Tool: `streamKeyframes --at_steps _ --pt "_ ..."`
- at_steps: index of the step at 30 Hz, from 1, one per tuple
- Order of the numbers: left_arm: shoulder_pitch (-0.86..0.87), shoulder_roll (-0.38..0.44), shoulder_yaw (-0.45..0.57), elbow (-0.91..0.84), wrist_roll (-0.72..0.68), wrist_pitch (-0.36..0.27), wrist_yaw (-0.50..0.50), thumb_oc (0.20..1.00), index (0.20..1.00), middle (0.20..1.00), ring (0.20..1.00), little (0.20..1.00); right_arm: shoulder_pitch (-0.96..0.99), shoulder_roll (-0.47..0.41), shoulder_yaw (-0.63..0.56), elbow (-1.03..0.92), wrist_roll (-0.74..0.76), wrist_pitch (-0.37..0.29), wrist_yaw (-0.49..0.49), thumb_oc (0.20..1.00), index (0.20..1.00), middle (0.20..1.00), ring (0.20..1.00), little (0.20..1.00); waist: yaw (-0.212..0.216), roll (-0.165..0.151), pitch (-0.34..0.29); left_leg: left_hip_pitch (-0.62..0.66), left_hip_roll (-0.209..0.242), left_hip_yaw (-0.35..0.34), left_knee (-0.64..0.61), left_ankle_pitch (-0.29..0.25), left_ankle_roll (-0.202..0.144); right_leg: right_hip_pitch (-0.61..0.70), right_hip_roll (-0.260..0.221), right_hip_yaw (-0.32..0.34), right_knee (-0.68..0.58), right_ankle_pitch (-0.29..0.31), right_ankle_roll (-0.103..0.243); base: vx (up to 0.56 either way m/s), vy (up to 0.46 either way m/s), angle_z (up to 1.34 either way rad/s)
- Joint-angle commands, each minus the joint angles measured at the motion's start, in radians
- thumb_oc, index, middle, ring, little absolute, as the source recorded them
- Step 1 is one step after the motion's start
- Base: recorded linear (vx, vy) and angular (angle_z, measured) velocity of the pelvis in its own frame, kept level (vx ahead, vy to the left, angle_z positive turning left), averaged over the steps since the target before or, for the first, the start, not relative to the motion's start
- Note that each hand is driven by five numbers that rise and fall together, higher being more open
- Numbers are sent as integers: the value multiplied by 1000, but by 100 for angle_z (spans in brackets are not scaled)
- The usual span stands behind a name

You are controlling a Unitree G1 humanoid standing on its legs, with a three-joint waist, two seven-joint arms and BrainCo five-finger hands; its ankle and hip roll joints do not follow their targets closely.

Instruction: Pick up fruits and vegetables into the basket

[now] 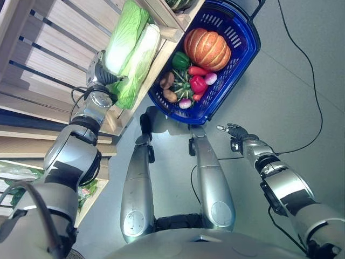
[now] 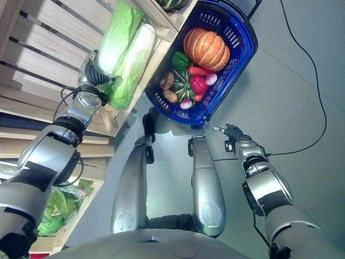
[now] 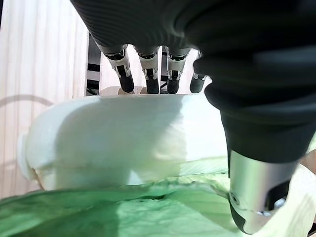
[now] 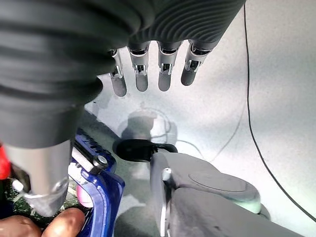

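Two long napa cabbages lie side by side on the wooden shelf. My left hand (image 1: 101,71) is at the pale stem end of the left cabbage (image 1: 126,32). Its fingers (image 3: 148,74) reach straight over the far side of that cabbage (image 3: 123,138), and the thumb (image 3: 256,197) rests on the near side. The other cabbage (image 1: 141,59) lies just to the right. A blue basket (image 1: 245,51) stands on the floor holding a pumpkin (image 1: 207,48), a green pepper (image 1: 180,59), a red pepper (image 1: 198,83) and potatoes (image 1: 170,96). My right hand (image 1: 234,131) hangs open over the floor, below the basket.
The wooden shelf edge (image 1: 161,54) runs right beside the basket. A dark green squash (image 1: 180,4) sits further along the shelf. Bagged greens (image 2: 59,208) lie on a lower shelf at the left. Grey floor (image 1: 291,81) stretches to the right.
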Motion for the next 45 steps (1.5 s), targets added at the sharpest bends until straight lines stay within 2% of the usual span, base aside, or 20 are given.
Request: streamKeyframes --at_steps 1,12,13,14,15,16,17,34,45 --pt "16 10 96 97 -63 35 -1 1000 1000 1000 1000 1000 48 0 24 18 40 12 -1 1000 1000 1000 1000 1000 18 -12 -26 -27 -15 18 -48 41 5 6 34 -26 99 -104 -1 -3 -7 -3" --pt "19 5 120 121 -127 54 -20 1000 1000 1000 1000 1000 36 -2 30 17 46 19 3 1000 1000 1000 1000 1000 19 -10 -26 -29 -19 15 -51 44 4 3 34 -28 97 -101 0 -2 0 -1" --pt "23 4 121 121 -128 54 -21 909 909 909 909 909 35 -3 29 17 46 20 3 1000 1000 1000 1000 1000 20 -9 -26 -31 -19 15 -50 44 4 1 34 -28 98 -101 0 0 0 0" --pt "25 3 123 124 -126 55 -22 859 859 859 859 859 36 -3 29 17 46 19 3 1000 1000 1000 1000 1000 20 -9 -26 -31 -19 15 -51 44 4 1 33 -28 97 -101 0 0 0 0" --pt "28 2 124 126 -125 62 -27 727 727 727 727 727 38 -2 30 18 47 18 2 1000 1000 1000 1000 1000 21 -10 -26 -27 -18 16 -50 39 4 5 33 -28 99 -106 0 0 0 0" --pt "25 4 124 129 -124 67 -32 514 514 514 514 514 36 -3 31 19 47 17 3 1000 1000 1000 1000 1000 20 -10 -26 -29 -18 16 -54 45 4 3 34 -29 95 -101 0 0 0 0" --pt "23 4 123 133 -121 68 -34 200 200 200 200 200 34 -4 31 20 47 17 5 1000 1000 1000 1000 1000 20 -10 -26 -28 -18 17 -56 46 3 3 34 -29 94 -100 1 0 0 0" --pt "33 -11 106 133 -145 95 -101 200 200 200 200 200 23 -10 32 21 50 19 9 1000 1000 1000 1000 1000 18 -7 -26 -27 -17 22 -68 52 2 7 30 -32 78 -93 3 0 0 0" --pt "44 -10 133 124 -230 55 -128 200 200 200 200 200 23 -14 27 21 49 14 12 1000 1000 1000 1000 1000 20 -1 -26 -23 -19 23 -73 54 2 11 29 -34 75 -94 3 0 0 0"
